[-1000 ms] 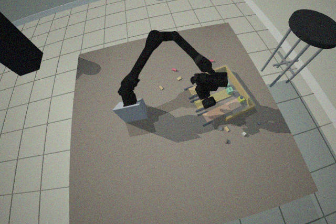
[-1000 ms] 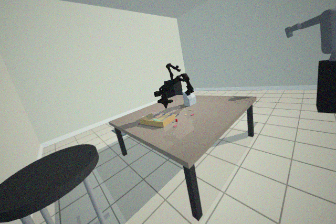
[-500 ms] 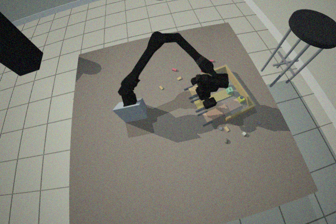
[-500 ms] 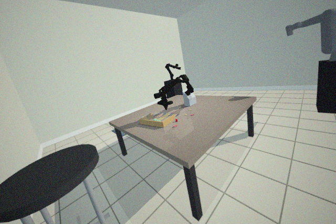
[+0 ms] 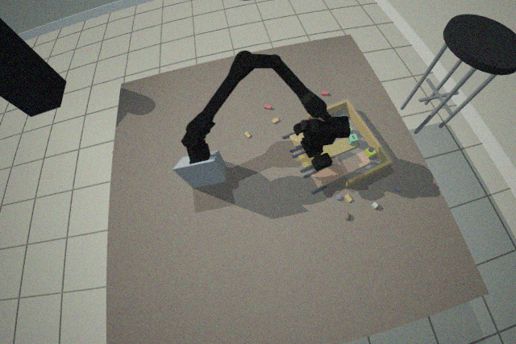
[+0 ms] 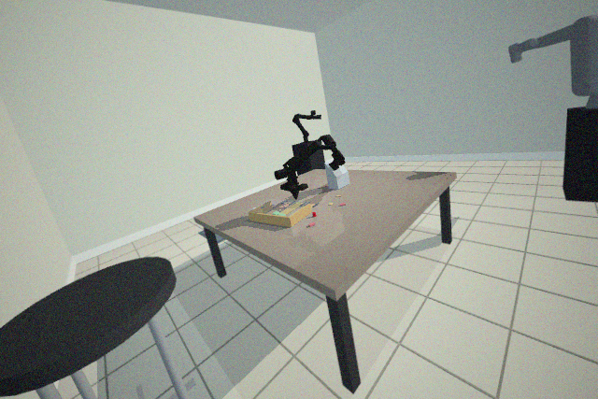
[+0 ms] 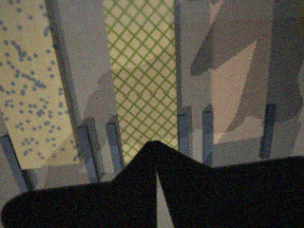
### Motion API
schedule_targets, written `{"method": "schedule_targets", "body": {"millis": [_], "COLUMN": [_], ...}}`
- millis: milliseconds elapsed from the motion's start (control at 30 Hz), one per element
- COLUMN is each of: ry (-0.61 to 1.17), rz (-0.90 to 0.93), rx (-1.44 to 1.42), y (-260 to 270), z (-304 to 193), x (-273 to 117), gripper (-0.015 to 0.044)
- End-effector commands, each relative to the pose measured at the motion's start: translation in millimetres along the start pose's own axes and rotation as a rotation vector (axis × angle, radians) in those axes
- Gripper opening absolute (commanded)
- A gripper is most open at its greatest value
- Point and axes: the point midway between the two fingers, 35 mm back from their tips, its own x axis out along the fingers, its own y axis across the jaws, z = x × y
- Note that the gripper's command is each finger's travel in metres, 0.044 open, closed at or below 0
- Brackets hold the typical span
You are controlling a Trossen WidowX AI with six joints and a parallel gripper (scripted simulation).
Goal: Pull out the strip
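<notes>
A green cube (image 5: 352,138) with a dark mark sits at the far end of the lattice-patterned strip (image 5: 339,147) (image 7: 144,85) in the tray. A speckled strip (image 7: 30,104) lies left of it in the wrist view, and a plain pink strip (image 5: 326,174) (image 7: 233,95) lies right of it. A yellow-green block (image 5: 370,151) sits near the pink strip's far end. My gripper (image 6: 295,196) (image 7: 153,146) is shut and empty, pointing down above the near end of the lattice-patterned strip. The wrist view shows no cubes. The arm partly hides the tray's far left in the top view.
The tray has a yellow wooden rim (image 5: 363,124) (image 6: 270,219). Dark blue rails (image 7: 114,144) flank the strips. Red pieces (image 5: 325,93) (image 5: 267,107) and wooden pieces (image 5: 275,120) (image 5: 247,134) lie left of and behind the tray. A white cube (image 5: 375,205) and small pieces lie in front.
</notes>
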Motion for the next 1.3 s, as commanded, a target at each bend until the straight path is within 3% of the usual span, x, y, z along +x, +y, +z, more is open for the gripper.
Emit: {"method": "schedule_targets", "body": {"millis": [0, 533, 1267], "ry": [0.009, 0.009, 0.009], "rz": [0.009, 0.012, 0.012], "rx": [0.01, 0.01, 0.01], "y": [0, 0, 0], "z": [-4, -6, -6], "x": [10, 35, 36], "gripper": [0.0, 0.0, 0.0]}}
